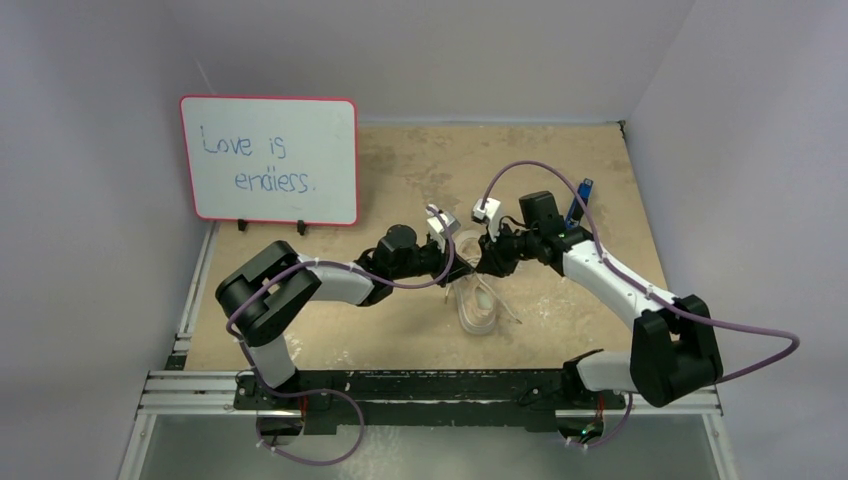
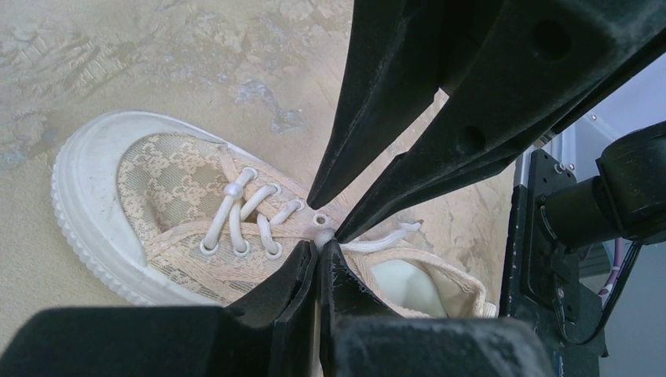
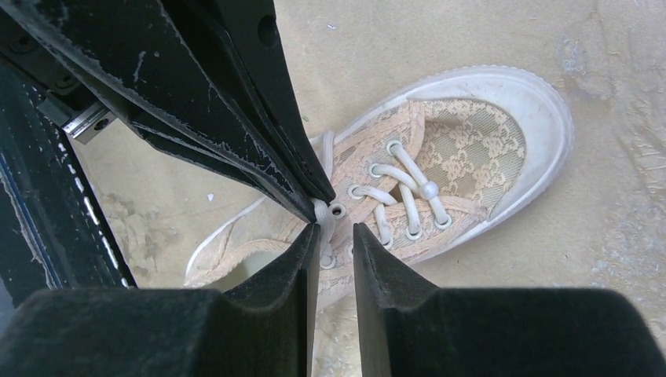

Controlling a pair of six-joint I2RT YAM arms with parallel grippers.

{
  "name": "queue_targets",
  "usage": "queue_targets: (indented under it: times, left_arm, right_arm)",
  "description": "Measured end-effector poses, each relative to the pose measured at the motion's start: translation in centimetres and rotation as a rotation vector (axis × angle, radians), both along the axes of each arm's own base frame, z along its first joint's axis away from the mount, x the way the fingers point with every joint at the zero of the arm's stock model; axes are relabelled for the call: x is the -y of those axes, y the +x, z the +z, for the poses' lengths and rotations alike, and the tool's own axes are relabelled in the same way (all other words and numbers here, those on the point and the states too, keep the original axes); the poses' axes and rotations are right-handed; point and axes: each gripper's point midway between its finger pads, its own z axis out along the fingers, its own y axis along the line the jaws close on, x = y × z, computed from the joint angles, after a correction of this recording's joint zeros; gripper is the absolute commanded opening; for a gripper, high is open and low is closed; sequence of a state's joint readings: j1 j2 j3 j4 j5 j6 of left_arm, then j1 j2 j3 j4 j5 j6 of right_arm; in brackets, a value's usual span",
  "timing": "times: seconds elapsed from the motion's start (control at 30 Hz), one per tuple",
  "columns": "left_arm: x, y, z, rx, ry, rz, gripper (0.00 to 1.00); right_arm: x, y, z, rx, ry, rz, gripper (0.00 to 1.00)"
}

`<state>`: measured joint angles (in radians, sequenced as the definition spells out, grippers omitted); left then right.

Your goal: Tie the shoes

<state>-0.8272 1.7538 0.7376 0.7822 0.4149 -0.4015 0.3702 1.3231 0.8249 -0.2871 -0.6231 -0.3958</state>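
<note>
The shoe (image 1: 478, 305) is a pale pink-beige lace-patterned sneaker with a white toe cap, lying on the tan table with its toe toward the back of the table. Both grippers meet just above its tongue. My left gripper (image 2: 323, 245) is shut on a white lace (image 2: 385, 238) near the top eyelets. My right gripper (image 3: 336, 229) stands slightly open, tip to tip with the left one. The pinched lace end (image 3: 322, 212) sits at the inner edge of its left finger. In the top view the left gripper (image 1: 452, 262) and right gripper (image 1: 482, 262) hide part of the shoe's laced middle.
A whiteboard (image 1: 268, 160) with handwriting stands on the left at the back. A small blue object (image 1: 583, 195) stands at the right, behind the right arm. Grey walls close in the table on three sides. Purple cables loop over both arms.
</note>
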Motion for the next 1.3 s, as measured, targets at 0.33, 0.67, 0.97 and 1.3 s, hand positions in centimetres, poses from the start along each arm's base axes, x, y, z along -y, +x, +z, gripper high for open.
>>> queue_targets:
  times: [0.33,0.67,0.97,1.3]
  left_arm:
    - [0.0,0.0,0.0,0.0,0.0,0.0,0.0]
    - [0.0,-0.1,0.0,-0.004,-0.001,-0.005,0.0]
    - [-0.1,-0.3,-0.4,-0.01,0.014,-0.015,0.3]
    - [-0.3,-0.6,-0.9,-0.009,0.035,-0.031,0.12]
  right_arm:
    - [-0.5,-0.4,0.0,-0.021,0.03,0.014,0.32]
    - [-0.3,-1.1,-0.6,-0.044,0.027,0.019,0.0]
    - [-0.2,-1.5,-0.6,-0.058,0.026,0.021,0.0]
    - [-0.3,-1.6,-0.5,-0.06,0.036,0.025,0.0]
